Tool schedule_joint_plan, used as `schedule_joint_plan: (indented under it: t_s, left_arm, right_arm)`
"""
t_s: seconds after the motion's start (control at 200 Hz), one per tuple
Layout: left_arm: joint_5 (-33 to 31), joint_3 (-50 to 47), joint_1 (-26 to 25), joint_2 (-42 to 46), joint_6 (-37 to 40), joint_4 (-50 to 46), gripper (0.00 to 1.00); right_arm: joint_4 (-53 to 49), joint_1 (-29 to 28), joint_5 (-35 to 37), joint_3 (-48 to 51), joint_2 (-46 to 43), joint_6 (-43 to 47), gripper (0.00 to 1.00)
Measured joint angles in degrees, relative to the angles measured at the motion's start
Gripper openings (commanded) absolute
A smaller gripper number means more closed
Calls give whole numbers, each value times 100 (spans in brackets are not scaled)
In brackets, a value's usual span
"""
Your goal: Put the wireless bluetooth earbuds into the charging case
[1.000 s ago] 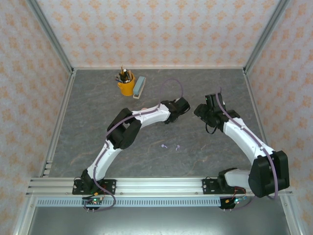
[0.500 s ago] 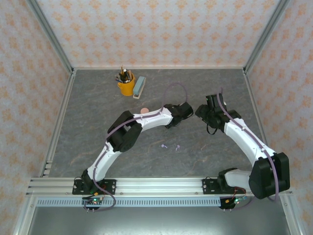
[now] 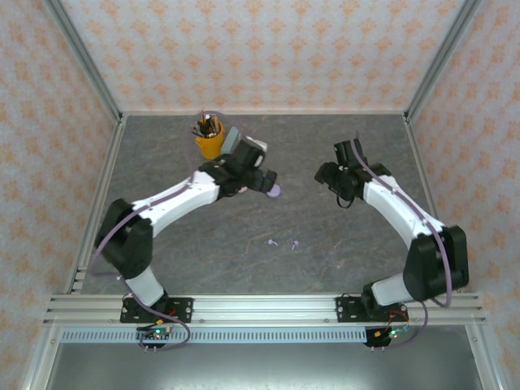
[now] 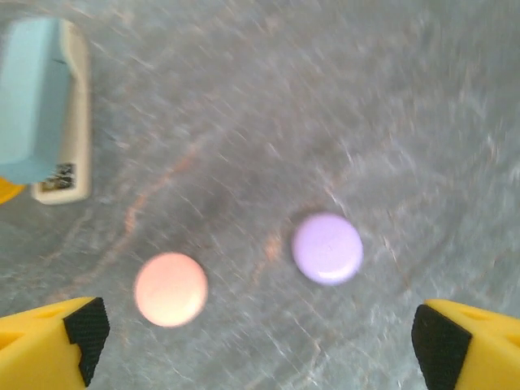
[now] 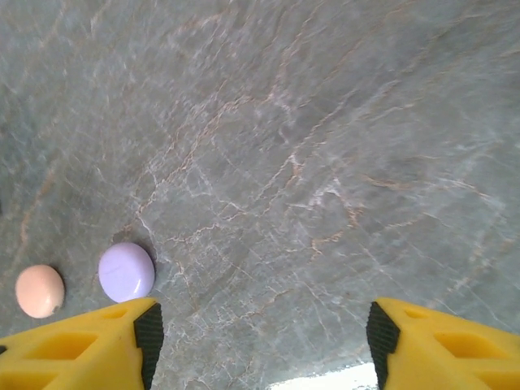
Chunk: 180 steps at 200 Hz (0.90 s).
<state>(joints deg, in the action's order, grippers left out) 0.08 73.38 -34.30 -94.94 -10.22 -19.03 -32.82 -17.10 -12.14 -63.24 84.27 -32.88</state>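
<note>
On the grey marbled bench (image 3: 162, 236), your earbuds (image 3: 294, 244) lie well apart from the lilac disc (image 4: 327, 248), on its arm-base side. Left gripper (image 4: 260, 325) hovers over that disc, right gripper (image 5: 264, 341) is near it. Both stand open and empty, about equally far from the earbuds.

lilac disc (image 4: 327, 248) | salmon-pink disc (image 4: 171, 288) | table (image 4: 366, 97): grey marbled | walls (image 3: 268, 49): cream, orange floral | mug (image 3: 210, 147): yellow
</note>
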Motion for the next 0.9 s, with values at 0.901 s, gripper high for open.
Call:
schedule_joint_plan:
  t_s: [0.901]
  left_arm:
    - [1587, -3171, 1871, 817, -4199, 3950, 100]
  right_arm:
    - [-1812, -1550, -170, -3906, 4065, 798, 76]
